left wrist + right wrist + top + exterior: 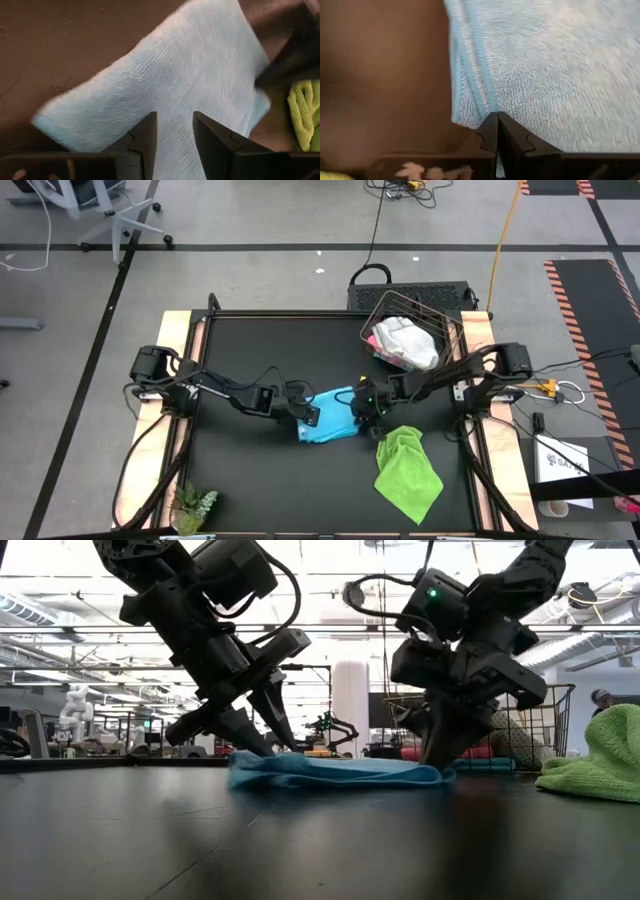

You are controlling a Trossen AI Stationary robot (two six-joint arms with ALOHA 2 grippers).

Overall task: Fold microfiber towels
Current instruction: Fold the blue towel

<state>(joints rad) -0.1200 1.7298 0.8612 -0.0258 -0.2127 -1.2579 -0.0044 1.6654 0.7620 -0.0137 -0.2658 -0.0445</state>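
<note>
The light blue towel (335,416) lies flat mid-table, long axis running from the left pincer (308,417) to the right pincer (366,408). The left is spread over its near end – the right, pressed together, pins the far edge. Only the right touches it; the left hovers a little above.
</note>
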